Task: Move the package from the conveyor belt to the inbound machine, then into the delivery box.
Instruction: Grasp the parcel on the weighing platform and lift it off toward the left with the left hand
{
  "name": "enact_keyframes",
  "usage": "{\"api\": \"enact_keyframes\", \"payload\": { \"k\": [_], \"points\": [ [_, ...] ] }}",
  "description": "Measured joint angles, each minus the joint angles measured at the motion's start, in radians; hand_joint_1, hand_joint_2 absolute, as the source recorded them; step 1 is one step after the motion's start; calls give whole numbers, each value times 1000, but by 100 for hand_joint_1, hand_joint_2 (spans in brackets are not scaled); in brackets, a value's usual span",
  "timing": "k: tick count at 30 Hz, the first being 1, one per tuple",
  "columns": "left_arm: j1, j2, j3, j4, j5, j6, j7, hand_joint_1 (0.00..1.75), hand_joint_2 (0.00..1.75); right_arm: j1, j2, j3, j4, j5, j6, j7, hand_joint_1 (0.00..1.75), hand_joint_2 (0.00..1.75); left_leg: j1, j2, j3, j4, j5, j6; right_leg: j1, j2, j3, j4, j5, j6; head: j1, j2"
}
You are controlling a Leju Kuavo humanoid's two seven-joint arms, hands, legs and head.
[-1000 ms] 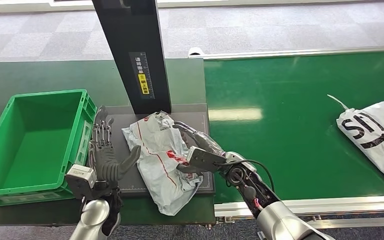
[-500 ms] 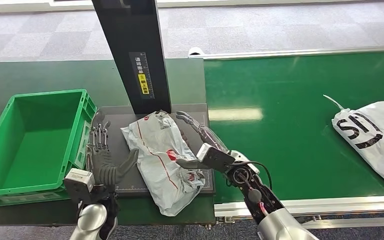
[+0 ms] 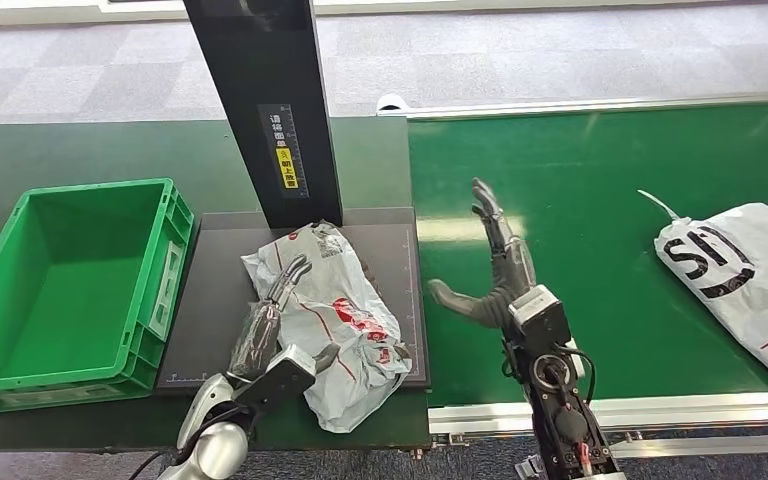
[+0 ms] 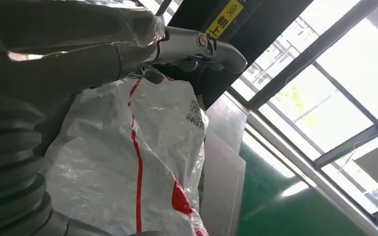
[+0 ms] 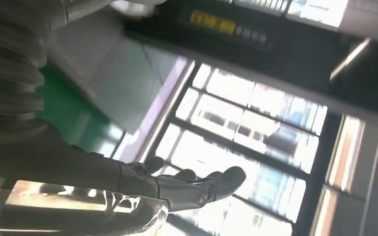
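Observation:
A crumpled white package [image 3: 345, 310] with red marks lies on the dark platform [image 3: 395, 240] of the inbound machine, in front of its black post [image 3: 260, 100]. My left hand [image 3: 272, 325] lies along the package's left side, fingers stretched out over it and thumb near its front edge. The left wrist view shows those fingers [image 4: 197, 46] straight above the package [image 4: 128, 147], not closed on it. My right hand [image 3: 495, 275] is open above the green conveyor belt [image 3: 580, 200], to the right of the package and apart from it. The green delivery box [image 3: 165, 215] stands to the left.
A second white package [image 3: 735, 270] with black lettering lies on the belt at the far right. The belt's metal rail [image 3: 660, 410] runs along the front. The delivery box sits close against the platform's left edge.
My right hand has let go of the package and swung right and up over the belt. My left hand has moved right from beside the box onto the package. The far package has drifted slightly left.

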Motion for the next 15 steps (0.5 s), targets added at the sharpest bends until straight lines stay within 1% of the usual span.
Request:
{"api": "enact_keyframes", "payload": {
  "k": [2,4,6,10,13,15],
  "points": [
    [-10,-2,0,13,-26,-4,26,0,175,23,4,-36,-57,65,-110,6,0,175,0,0,0,0,0,0,0,0,0,0,0,0,0,0],
    [-16,-3,1,20,-35,-7,37,0,175,34,7,-53,-88,102,-166,12,0,175,0,1,0,0,0,0,0,0,0,0,0,0,0,0],
    [-17,-4,1,21,-36,-8,38,0,175,35,7,-55,-93,105,-170,13,0,175,0,1,0,0,0,0,0,0,0,0,0,0,0,0],
    [-30,-11,1,45,-44,-9,47,0,175,69,15,-91,-188,125,-192,24,0,175,0,0,0,0,0,0,0,0,0,0,0,0,0,0],
    [-32,-12,1,50,-49,-9,51,0,175,75,16,-99,-205,129,-198,25,0,175,0,0,0,0,0,0,0,0,0,0,0,0,0,0],
    [-35,-12,1,54,-79,-3,75,0,175,79,18,-103,-214,151,-228,24,0,175,0,0,0,0,0,0,0,0,0,0,0,0,0,0]
  ]
}}
